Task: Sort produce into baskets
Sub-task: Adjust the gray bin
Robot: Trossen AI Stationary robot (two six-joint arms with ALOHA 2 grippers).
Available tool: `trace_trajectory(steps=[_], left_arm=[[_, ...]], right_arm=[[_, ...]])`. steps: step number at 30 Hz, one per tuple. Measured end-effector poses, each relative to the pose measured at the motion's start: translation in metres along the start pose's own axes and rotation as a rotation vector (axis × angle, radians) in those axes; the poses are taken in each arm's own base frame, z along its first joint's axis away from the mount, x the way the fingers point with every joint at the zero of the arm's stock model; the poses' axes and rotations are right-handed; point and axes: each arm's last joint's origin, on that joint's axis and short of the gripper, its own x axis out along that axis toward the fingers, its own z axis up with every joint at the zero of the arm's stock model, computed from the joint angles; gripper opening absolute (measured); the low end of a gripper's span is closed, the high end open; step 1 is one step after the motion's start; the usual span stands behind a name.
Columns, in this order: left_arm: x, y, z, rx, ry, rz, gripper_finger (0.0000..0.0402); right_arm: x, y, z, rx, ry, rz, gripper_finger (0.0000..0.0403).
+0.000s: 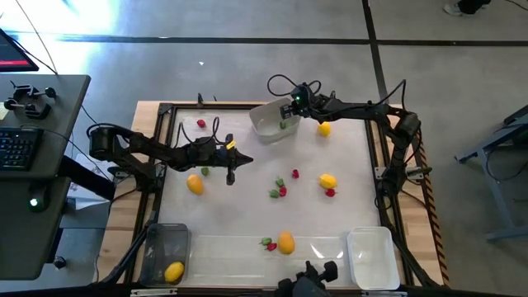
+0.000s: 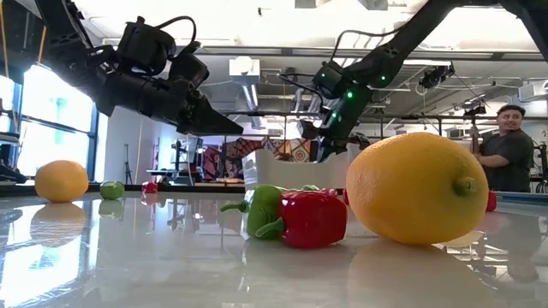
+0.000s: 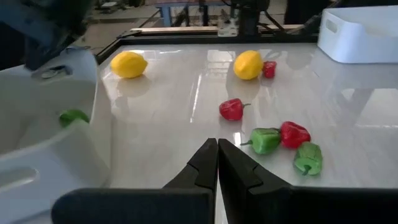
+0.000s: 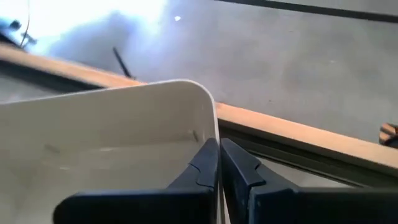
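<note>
The pale grey basket (image 1: 271,125) stands at the table's far side with a green piece (image 1: 283,125) inside, and my right gripper (image 1: 286,114) is shut on its wall. My left gripper (image 1: 230,175) hangs shut over the table's left middle and touches nothing. Lemons (image 1: 195,184) (image 1: 328,181) (image 1: 324,128) (image 1: 285,242), red pieces (image 1: 295,174) and green pieces (image 1: 274,193) lie scattered on the tabletop. The dark-tinted basket (image 1: 162,247) at the near left holds a lemon (image 1: 174,271). The white basket (image 1: 371,257) stands at the near right. My right gripper pinches the pale grey basket's wall (image 4: 213,127) just below the rim, close to a rounded corner. One finger is inside the basket and one outside. The fingers slant down from above, from the table's right. The basket looks tilted; whether it is clear of the table I cannot tell.
A wooden frame (image 1: 247,106) edges the white tabletop. A red piece (image 1: 200,124) lies at the far left. A desk with a keyboard (image 1: 16,144) stands left of the table. A person (image 2: 507,145) is in the room behind.
</note>
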Motion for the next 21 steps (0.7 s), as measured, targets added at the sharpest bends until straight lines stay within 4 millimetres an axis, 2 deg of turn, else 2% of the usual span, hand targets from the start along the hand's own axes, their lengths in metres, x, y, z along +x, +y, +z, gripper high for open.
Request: trace_trajectory(steps=[8, 12, 17, 21], left_arm=[[0.008, 0.005, 0.004, -0.003, 0.005, 0.128, 0.0], [0.024, 0.007, 0.005, 0.034, 0.043, 0.124, 0.0], [0.051, 0.011, -0.004, 0.079, 0.142, 0.123, 0.0], [0.069, 0.022, -0.008, 0.082, 0.169, 0.206, 0.0]], right_arm=[[-0.001, 0.002, -0.001, 0.104, -0.011, -0.013, 0.0014], [-0.001, 0.001, -0.001, 0.114, -0.007, -0.016, 0.0051], [-0.001, 0.003, -0.002, 0.114, -0.009, -0.016, 0.0111], [-0.004, 0.007, -0.001, 0.051, -0.05, -0.038, 0.0145]])
